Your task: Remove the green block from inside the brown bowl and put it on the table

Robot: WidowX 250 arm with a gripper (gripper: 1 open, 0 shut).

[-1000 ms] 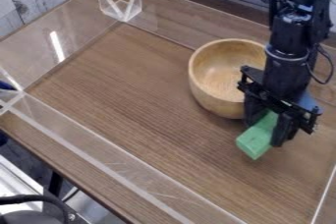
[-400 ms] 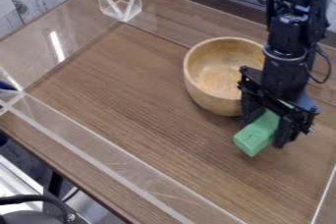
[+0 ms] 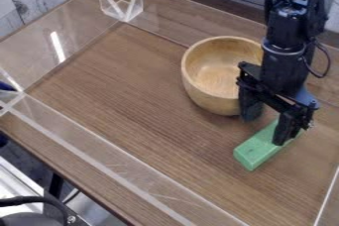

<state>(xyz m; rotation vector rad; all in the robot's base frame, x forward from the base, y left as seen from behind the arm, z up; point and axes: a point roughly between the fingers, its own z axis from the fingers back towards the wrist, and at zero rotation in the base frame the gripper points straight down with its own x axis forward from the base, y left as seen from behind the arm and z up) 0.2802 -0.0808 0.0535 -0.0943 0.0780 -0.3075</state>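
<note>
The green block [image 3: 261,149] lies flat on the table [image 3: 133,101], just in front and to the right of the brown bowl [image 3: 219,74]. The bowl's hollow shows nothing inside. My gripper [image 3: 275,121] hangs straight down over the block's far end with its black fingers [image 3: 249,106] spread apart. It is open, and the block rests on the wood rather than in the grip. The arm hides the bowl's right rim.
Low clear acrylic walls [image 3: 79,136] edge the table on the left, front and back. A clear V-shaped piece [image 3: 122,5] stands at the back corner. Bare wood stretches left of the bowl.
The block was held tilted between the shut fingers just above the table. Now it lies on the wood, and the fingers have spread and lifted slightly off it.
</note>
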